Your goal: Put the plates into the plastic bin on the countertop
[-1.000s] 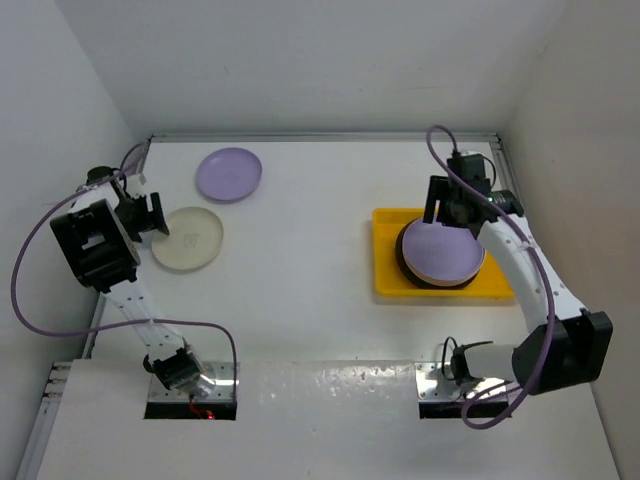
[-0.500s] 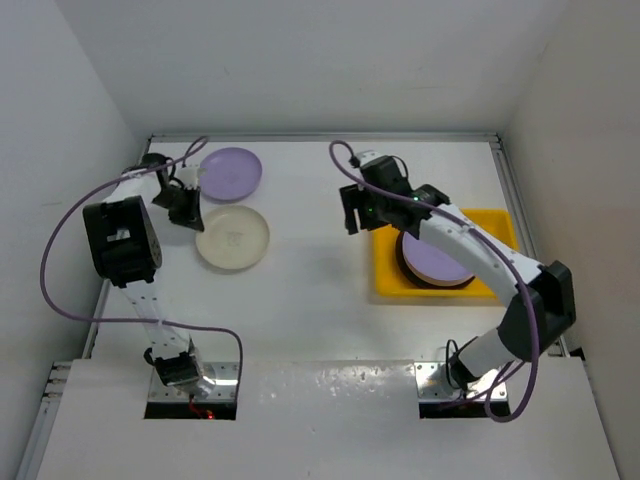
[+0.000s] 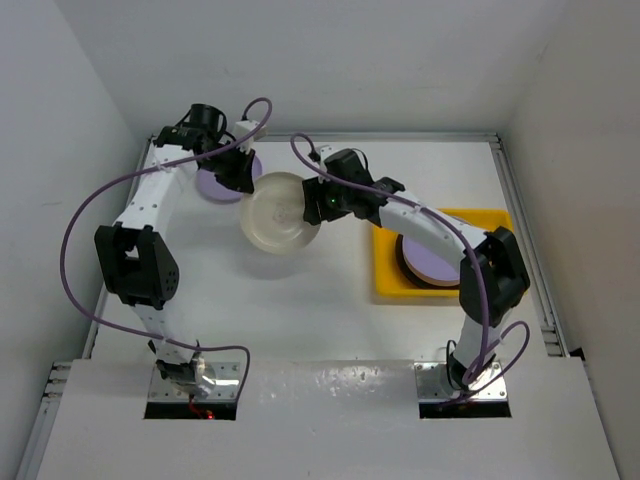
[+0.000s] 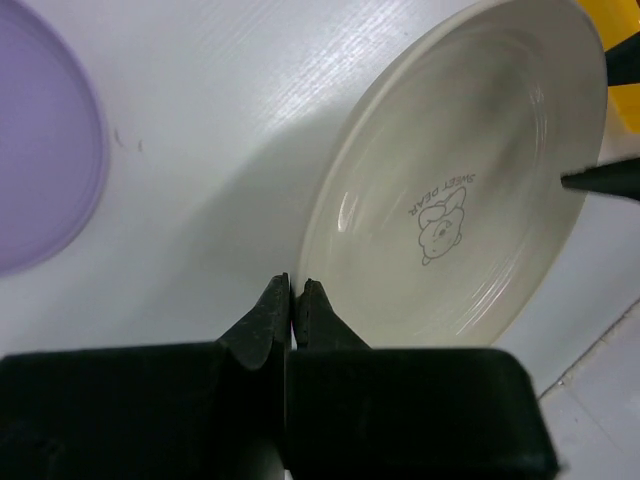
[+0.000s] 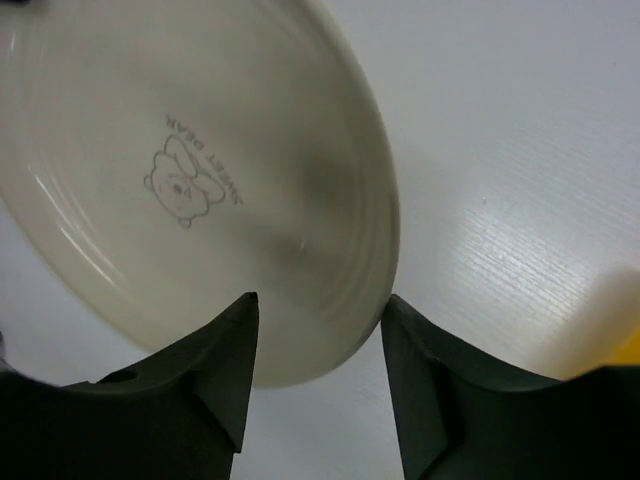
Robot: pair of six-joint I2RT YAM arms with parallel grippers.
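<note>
My left gripper (image 3: 243, 178) (image 4: 295, 290) is shut on the rim of a cream plate (image 3: 278, 214) (image 4: 460, 190) with a small bear print, holding it tilted above the countertop (image 3: 300, 310). My right gripper (image 3: 312, 203) (image 5: 318, 340) is open, its fingers (image 5: 235, 360) straddling the plate's opposite rim (image 5: 200, 180). A lavender plate (image 3: 218, 185) (image 4: 40, 150) lies flat at the back left, partly hidden by my left arm. The yellow plastic bin (image 3: 385, 275) at the right holds a stack with a lavender plate (image 3: 432, 262) on top.
White walls close in the countertop at the back and on both sides. Purple cables loop off both arms. A corner of the yellow bin (image 4: 628, 112) shows at the right edge of the left wrist view.
My left gripper shut on the cream plate and carried it right and back toward the middle. My right arm swung left from the bin to the plate, its jaws narrowing.
</note>
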